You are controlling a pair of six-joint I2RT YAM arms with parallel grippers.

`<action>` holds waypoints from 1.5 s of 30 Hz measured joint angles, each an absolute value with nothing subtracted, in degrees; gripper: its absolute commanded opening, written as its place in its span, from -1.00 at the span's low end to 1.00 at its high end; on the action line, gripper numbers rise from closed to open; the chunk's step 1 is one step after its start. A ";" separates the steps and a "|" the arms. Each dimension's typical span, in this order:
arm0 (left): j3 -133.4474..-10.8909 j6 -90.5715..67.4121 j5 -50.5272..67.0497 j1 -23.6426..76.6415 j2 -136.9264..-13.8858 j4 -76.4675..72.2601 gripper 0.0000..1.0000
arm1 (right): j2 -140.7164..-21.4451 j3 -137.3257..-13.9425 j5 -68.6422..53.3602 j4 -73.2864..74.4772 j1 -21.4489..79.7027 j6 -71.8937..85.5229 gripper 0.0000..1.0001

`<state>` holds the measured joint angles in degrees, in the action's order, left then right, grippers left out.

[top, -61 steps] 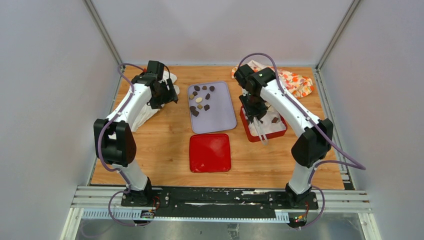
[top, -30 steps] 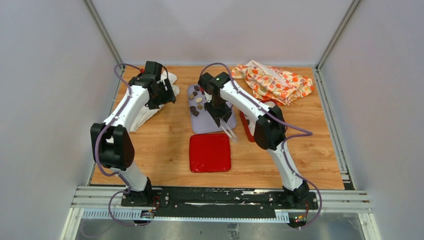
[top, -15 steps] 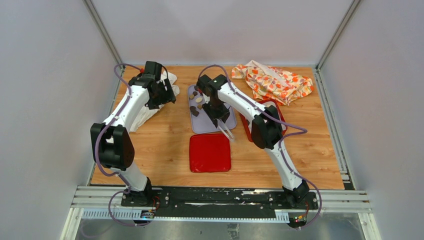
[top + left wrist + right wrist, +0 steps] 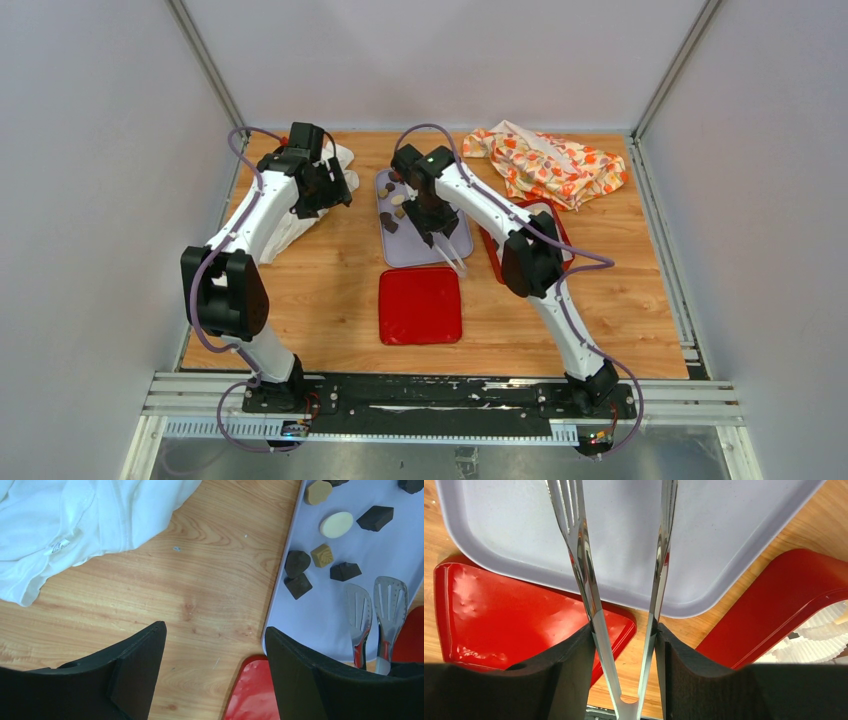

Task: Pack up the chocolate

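Several chocolate pieces [image 4: 395, 205], mostly dark, lie on the far-left part of a lavender tray [image 4: 410, 252]. In the left wrist view I see dark pieces [image 4: 297, 562], a tan block [image 4: 322, 555] and a cream oval [image 4: 336, 525]. My right gripper [image 4: 437, 228] [image 4: 624, 630] is shut on metal tongs [image 4: 584, 555]. The tong tips [image 4: 375, 600] are apart and empty, just near of the pieces. My left gripper [image 4: 335, 190] [image 4: 215, 630] is open and empty above bare wood, left of the tray.
A red lid [image 4: 420, 305] lies near of the tray. A red box [image 4: 784, 600] with white paper cups [image 4: 819, 635] stands right of the tray, partly hidden by the right arm. A white cloth [image 4: 290, 220] lies at left, a patterned cloth [image 4: 545, 165] at back right.
My right arm has swung left with the tongs, from over the red box to over the lavender tray, then crept slightly toward the chocolates. The left arm has hardly moved.
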<state>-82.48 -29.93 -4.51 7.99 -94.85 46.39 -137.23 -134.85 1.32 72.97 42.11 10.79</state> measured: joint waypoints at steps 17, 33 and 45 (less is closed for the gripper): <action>-81.62 -29.52 -4.54 7.99 -94.13 46.41 0.54 | -140.75 -136.75 2.28 72.93 42.11 10.76 0.01; -81.60 -29.30 -4.54 7.99 -94.13 46.41 0.54 | -143.48 -139.22 2.61 72.79 42.11 10.76 -0.05; -81.60 -29.30 -4.54 7.99 -94.13 46.41 0.54 | -143.85 -139.22 2.90 72.77 42.11 10.74 -0.77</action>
<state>-81.60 -29.30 -4.54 7.99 -94.13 46.41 -143.85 -139.22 2.90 72.77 42.11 10.74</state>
